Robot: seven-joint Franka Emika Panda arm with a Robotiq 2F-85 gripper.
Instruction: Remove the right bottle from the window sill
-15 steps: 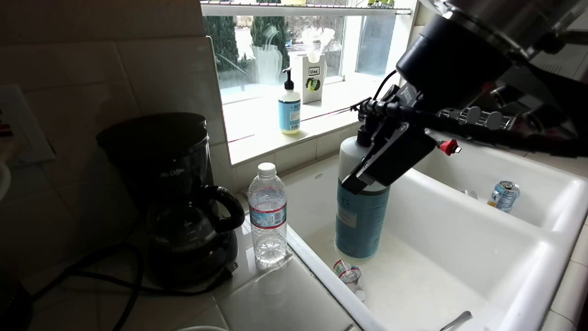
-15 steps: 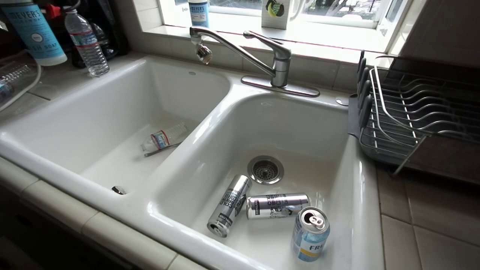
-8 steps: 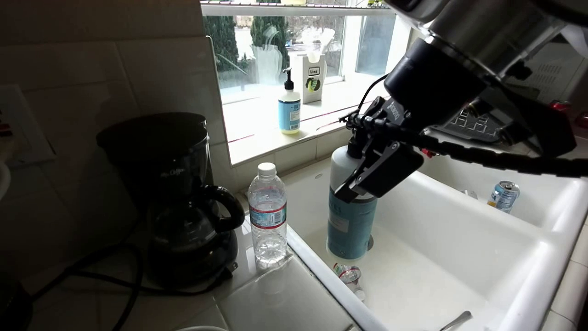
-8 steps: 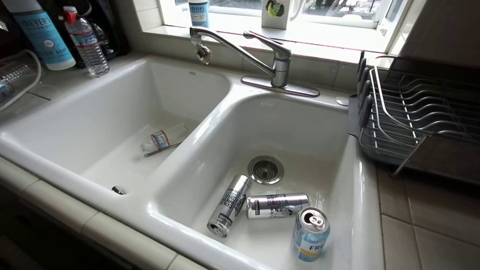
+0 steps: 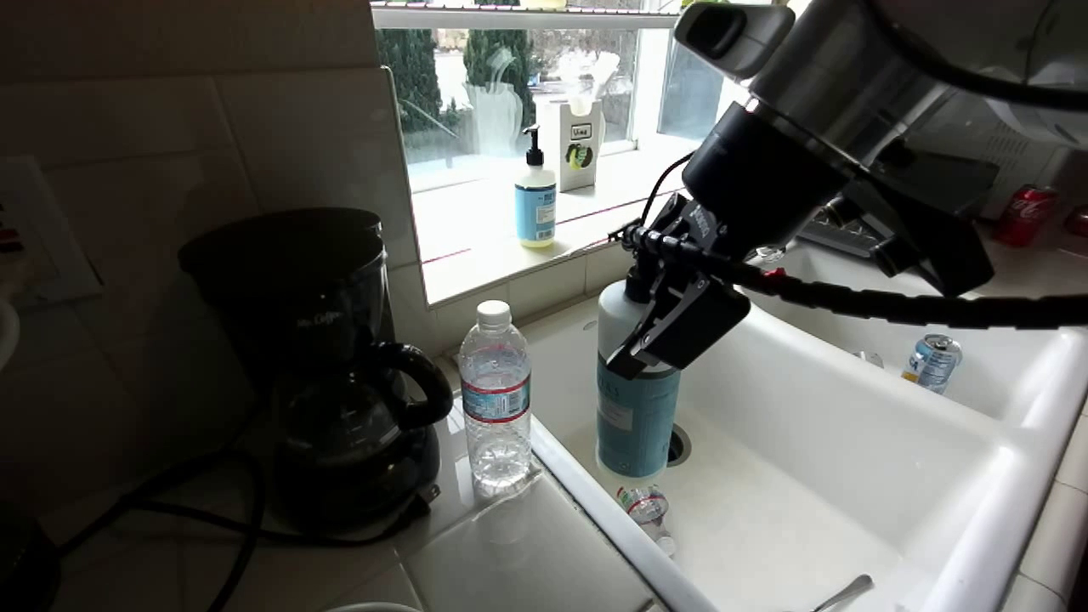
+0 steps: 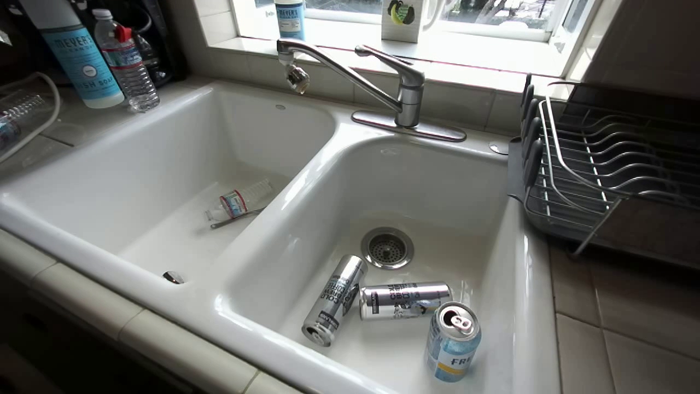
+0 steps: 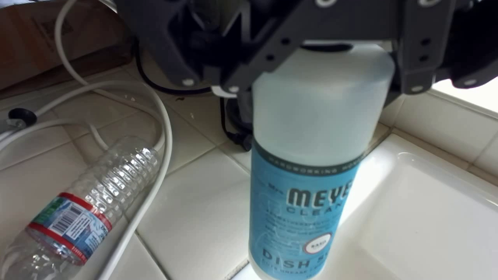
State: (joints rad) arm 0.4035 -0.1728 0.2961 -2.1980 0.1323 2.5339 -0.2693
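The right bottle (image 5: 637, 425) is large, with a blue label, clear upper part and black cap; it shows in an exterior view (image 6: 82, 65) and the wrist view (image 7: 299, 214). My gripper (image 5: 642, 344) is shut around its upper part, fingers on both sides in the wrist view (image 7: 319, 101). The bottle hangs nearly upright below the window sill (image 5: 476, 263), around the edge between the left basin and the counter. The gripper hides most of the cap. A smaller pump bottle (image 5: 535, 204) stands on the sill.
A clear water bottle (image 5: 495, 399) stands on the counter beside the coffee maker (image 5: 331, 365). A crumpled bottle (image 5: 650, 514) lies in the near basin (image 5: 807, 476). Faucet (image 6: 407, 82), cans (image 6: 404, 300) and dish rack (image 6: 612, 164) are farther along. A lying bottle (image 7: 70, 229) and white cable (image 7: 165, 136) are on the counter.
The gripper and held bottle have moved left and the grip has lowered in an exterior view. In both exterior views the bottle has come closer to the standing water bottle. The grip is unchanged.
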